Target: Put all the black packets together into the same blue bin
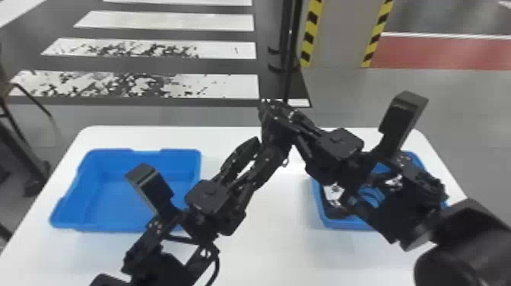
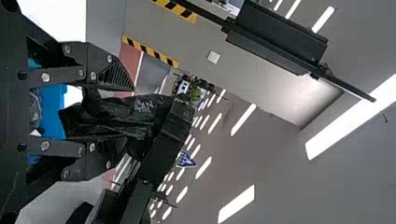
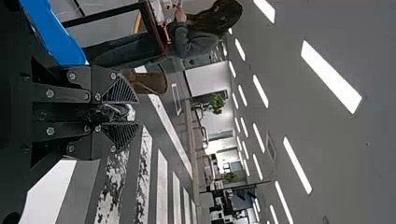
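Head view: job judged part done, packet apparently at claw-to-claw handover. Black packet [image 2: 109, 116] is held off the desk [image 1: 273, 247], where both claws meet; not binned. One end is pinched by the right claw [image 3: 132, 112], its fingers nearly together on it. In left wrist view the same packet is seen within the left claw [image 2: 128, 114]; whether it is gripped there cannot be told.

Two blue bins are set well apart on the desk. Right bin [image 1: 346, 225]: a dark item [image 1: 336, 213] and a white-marked piece [image 1: 334, 193] are seen inside, partly covered by the right arm [image 1: 391, 213]. More packets may be among them; count can't be confirmed. Left bin [image 1: 180, 153]: one corner is hidden by the left arm [image 1: 207, 197].

Done, as far as shown: one packet picked up and brought to the other claw. Left: grip to be settled, one claw to be cleared, packet to be lowered and released into the chosen bin. Right bin is the likely target, given the handover, but that is inferred. If the dark item is a packet too, it can stay where it is. Completion can't be called until the right bin's contents are checked.
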You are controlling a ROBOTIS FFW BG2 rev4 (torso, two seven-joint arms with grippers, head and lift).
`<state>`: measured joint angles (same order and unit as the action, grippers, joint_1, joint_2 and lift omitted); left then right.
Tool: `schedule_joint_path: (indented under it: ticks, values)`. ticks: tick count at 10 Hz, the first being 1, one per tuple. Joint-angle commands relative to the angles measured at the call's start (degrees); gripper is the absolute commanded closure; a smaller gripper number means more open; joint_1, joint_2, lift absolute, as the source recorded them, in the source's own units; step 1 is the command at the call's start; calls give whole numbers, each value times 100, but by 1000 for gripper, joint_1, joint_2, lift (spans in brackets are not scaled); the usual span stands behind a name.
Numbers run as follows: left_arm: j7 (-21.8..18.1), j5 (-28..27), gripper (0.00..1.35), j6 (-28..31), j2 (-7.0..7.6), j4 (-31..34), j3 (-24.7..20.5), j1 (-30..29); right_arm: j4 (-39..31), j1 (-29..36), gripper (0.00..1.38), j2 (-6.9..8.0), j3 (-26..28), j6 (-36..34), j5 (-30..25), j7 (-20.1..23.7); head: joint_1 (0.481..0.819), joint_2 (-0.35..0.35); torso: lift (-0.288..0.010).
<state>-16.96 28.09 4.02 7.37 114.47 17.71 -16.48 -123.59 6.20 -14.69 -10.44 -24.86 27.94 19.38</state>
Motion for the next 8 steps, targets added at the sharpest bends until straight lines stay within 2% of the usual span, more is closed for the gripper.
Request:
schedule_joint_path:
  ticks: [1, 2, 4, 5, 7, 8]
  values:
    - [-9, 13, 102, 34, 1, -8, 0, 3, -23, 27, 1197, 1, 153, 123, -40, -22, 690, -38, -110]
    - [-9, 36, 168, 48, 1, -8, -11, 3, -51, 55, 1197, 10, 359, 152, -109, -31, 684, -50, -110]
    - [-9, 36, 180, 48, 1, -22, -46, -25, -79, 125, 1197, 54, 918, 166, -406, -31, 674, -79, -110]
    - [-9, 36, 180, 48, -8, -36, -80, -39, -23, 182, 1196, 62, 1250, 180, -760, -22, 665, -109, -110]
    - [-9, 81, 180, -9, -17, -36, -137, -109, 681, 294, 1196, 18, 1913, 278, -988, 233, 662, -181, -110]
    - [-9, 81, 180, -37, -25, -36, -183, -152, 821, 350, 1196, -34, 2015, 264, -1205, 233, 668, -203, -110]
